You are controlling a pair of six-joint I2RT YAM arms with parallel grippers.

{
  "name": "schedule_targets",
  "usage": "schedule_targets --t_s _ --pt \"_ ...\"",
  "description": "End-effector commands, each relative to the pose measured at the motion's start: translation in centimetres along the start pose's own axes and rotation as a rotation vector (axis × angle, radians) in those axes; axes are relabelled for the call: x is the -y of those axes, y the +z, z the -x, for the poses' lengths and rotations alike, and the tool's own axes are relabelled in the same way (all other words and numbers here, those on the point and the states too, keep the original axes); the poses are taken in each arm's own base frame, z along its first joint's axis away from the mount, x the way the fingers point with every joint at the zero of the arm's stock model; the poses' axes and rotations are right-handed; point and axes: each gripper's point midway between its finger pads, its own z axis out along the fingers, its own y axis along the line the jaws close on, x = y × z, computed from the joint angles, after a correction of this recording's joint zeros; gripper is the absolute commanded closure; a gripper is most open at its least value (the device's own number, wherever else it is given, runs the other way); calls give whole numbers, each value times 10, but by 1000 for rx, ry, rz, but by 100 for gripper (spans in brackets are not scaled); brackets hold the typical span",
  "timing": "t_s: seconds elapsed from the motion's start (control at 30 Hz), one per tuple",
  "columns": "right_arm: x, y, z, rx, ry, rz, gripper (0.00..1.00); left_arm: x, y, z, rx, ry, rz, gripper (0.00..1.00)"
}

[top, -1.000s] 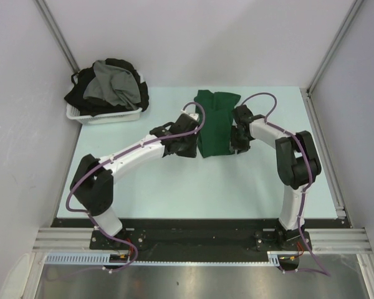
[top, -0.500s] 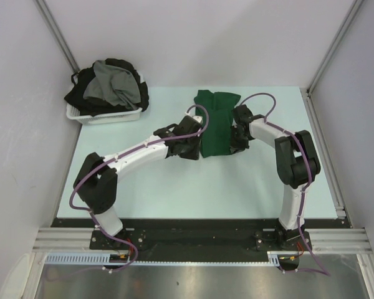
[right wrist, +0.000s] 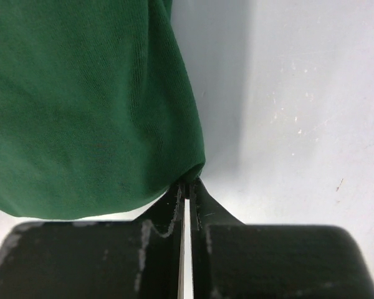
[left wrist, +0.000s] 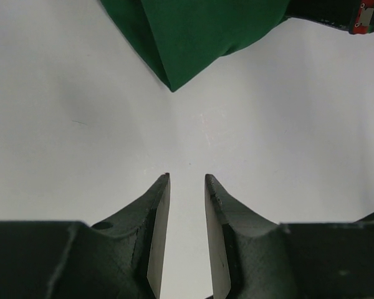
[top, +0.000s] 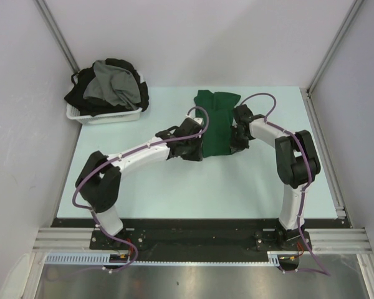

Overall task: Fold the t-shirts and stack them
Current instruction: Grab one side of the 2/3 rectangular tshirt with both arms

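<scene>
Basket [top: 107, 116] heaped with shirts [top: 112, 87], right gripper [right wrist: 186, 188] pinching green shirt [right wrist: 81, 99], left gripper [left wrist: 187, 182] parted, empty

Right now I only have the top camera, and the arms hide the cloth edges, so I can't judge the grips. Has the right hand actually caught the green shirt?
Observer: Yes. The right wrist view shows the right hand shut on the green shirt, with the cloth's edge pinched at its fingertips.
Operator: And the left hand?
Observer: The left hand is partly open and holds nothing. A corner of the shirt lies ahead of its fingertips, apart from them, with bare table between.
</scene>
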Motion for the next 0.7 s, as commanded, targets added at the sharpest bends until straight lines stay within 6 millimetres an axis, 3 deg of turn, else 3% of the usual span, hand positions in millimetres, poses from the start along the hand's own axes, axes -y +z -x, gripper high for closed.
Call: schedule_targets --t_s 0.0,0.37,0.67 --pt "-2 -5 12 32 -10 2 100 21 17 -5 -18 -57 -83 66" --pt "-7 -27 12 38 -20 27 100 33 58 4 -18 -33 -89 64" --pt "-5 -33 6 29 -27 33 100 23 74 20 34 27 -15 59"
